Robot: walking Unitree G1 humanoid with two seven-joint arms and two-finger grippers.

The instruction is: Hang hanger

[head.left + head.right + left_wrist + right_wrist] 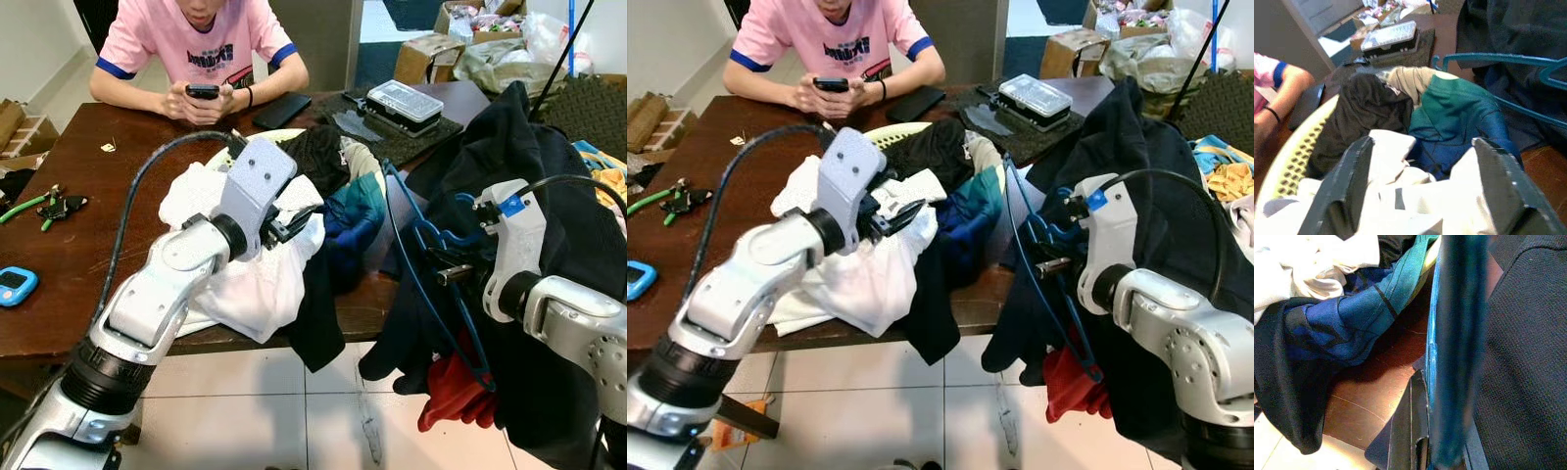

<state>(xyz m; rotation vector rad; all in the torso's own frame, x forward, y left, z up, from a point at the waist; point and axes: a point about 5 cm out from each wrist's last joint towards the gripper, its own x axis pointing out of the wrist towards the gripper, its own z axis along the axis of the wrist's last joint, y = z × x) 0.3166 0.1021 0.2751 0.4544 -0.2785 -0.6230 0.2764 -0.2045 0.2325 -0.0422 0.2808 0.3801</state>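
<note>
Right gripper (453, 266) clamped on the blue hanger (411, 257), held upright against the dark hanging garments (549, 196), beside the table edge. Left gripper (294, 221) fingers spread, empty, hovering over the white cloth (260, 279).

Risk: the hanger's lower loop could snag the dark fabric or the clothes spilling off the wooden table (69, 245) if swung; a narrow grip may let it twist.

Around: laundry basket (1290, 156), a seated person (196, 44) with phone (203, 91), a clear case (404, 100). Rail not visible.

Right gripper (453, 262) fingertips are sitting in view in front of the dark garment, closed on the blue hanger (421, 284). Hanger bar (1452, 347) is blurring out right against the gripper. Person (196, 39) beyond left gripper (294, 223) is getting cropped at the head.
</note>
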